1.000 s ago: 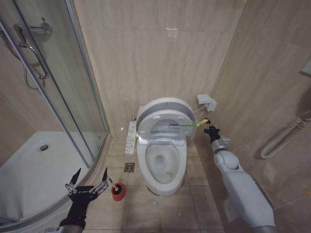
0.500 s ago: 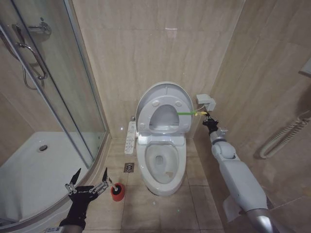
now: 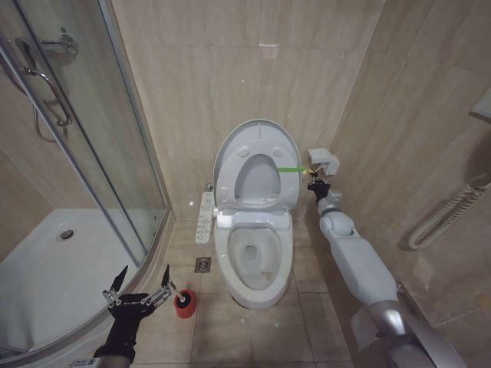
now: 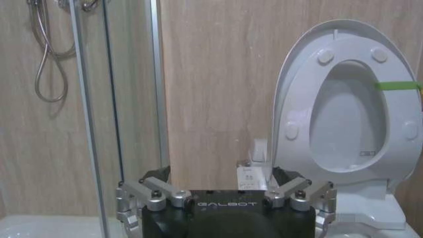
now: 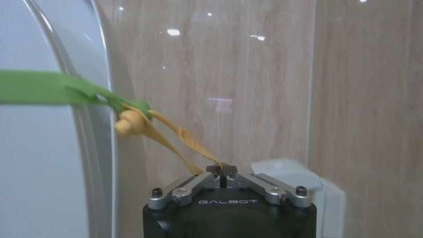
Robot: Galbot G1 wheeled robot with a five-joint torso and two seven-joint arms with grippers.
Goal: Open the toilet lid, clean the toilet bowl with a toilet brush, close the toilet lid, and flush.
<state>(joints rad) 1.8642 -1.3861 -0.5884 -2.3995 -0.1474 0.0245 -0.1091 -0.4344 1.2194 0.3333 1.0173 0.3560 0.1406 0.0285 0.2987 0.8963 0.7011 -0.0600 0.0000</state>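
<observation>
Red holder point(image 3: 185, 303) on the floor at about 9 o'clock from the bowl point(image 3: 254, 264), just beside it; pale handle of the brush point(image 3: 184, 294) rising from its dark inside, towards the left tool. Bowl open, oval and glossy white, a little water low in the well. Narrow button panel point(image 3: 206, 217) along its side at 10 o'clock.

Beige tiled floor point(image 3: 253, 337), small square drain point(image 3: 203, 264) at 9 o'clock from the bowl. Beige tiled walls all round; glass shower door point(image 3: 92, 146) and white shower tray point(image 3: 54, 268) at 9 o'clock, a white wall box point(image 3: 323, 162) at 2 o'clock from the bowl, a pale coiled hose point(image 3: 445, 218) at 3 o'clock.

Lid point(image 3: 257, 165) raised upright against the back wall at 12 o'clock, seat ring up with it, both glossy white. Green strap point(image 3: 289, 169) across the lid's 3 o'clock edge, ending in a yellow band that runs to the right tool point(image 3: 316, 184).

Right tool point(image 5: 222, 174) at 3 o'clock from the lid, beside the wall box, tips pinched together on the yellow band of the strap point(image 5: 168, 136).

Left tool point(image 3: 138, 285) low at 8 o'clock from the bowl, near the holder, fingers point(image 3: 115, 282) spread wide, holding nothing.
</observation>
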